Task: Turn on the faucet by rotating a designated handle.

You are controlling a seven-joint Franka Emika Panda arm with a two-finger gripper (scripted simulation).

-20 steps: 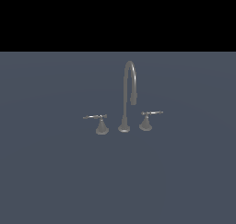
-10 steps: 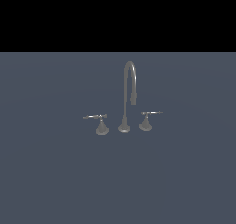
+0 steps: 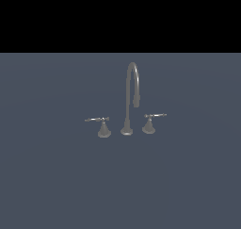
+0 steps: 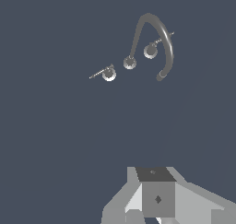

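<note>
Wrist view showed the gripper (image 4: pixel 159 209) well short of the faucet (image 3: pixel 130 98), its jaws cut off so I could not tell their spread, while the handle (image 3: pixel 99 121) on the exterior view's left sat untouched on the bench (image 3: pixel 52 176), everything left.

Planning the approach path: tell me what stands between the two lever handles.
In the exterior view, only the gooseneck spout stands between the handle on that view's left and the twin lever on its right; the wrist view agrees.
</note>
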